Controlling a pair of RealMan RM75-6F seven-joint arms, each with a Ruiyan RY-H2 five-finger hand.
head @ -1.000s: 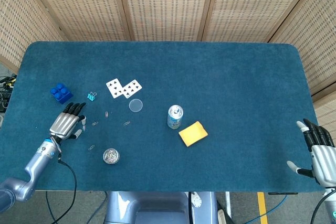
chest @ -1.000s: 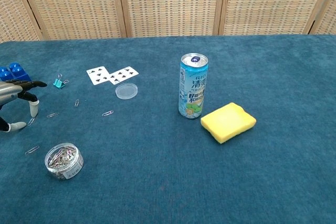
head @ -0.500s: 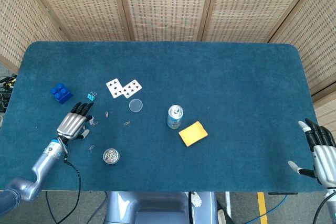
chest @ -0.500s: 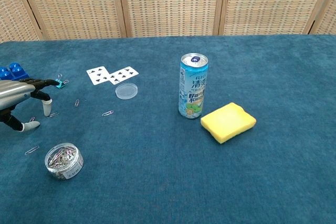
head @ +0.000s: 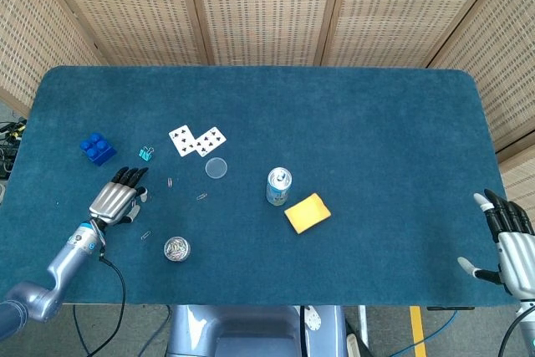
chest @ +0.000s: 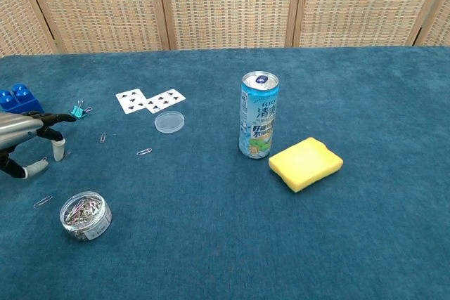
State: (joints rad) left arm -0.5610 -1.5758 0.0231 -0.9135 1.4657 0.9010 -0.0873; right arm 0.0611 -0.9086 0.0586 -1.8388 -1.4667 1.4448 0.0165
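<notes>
Head view shows the wide blue felt-covered table (head: 351,123) filling most of the frame, with woven cane panels behind it. At the lower left, the left hand (head: 114,201) hovers palm down, its fingers spread and curled downward with the tips at the cloth, holding nothing; in the chest view it sits at the left edge (chest: 24,142). At the lower right corner, off the table's edge, the right hand (head: 504,237) is upright with fingers apart and holds nothing. Near centre stands the tall light-blue drink can (head: 278,186), and just beside it at the lower right lies the yellow rectangular sponge (head: 307,212). Above the left hand sit the blue plastic building brick (head: 98,148) and two white playing cards (head: 197,140). Below the hand is a small round clear tub of paper clips (head: 176,248). A clear round lid (head: 216,167) lies below the cards. Loose silver paper clips (head: 170,182) lie scattered just beside the left fingers, near a small teal binder clip (head: 146,154).
</notes>
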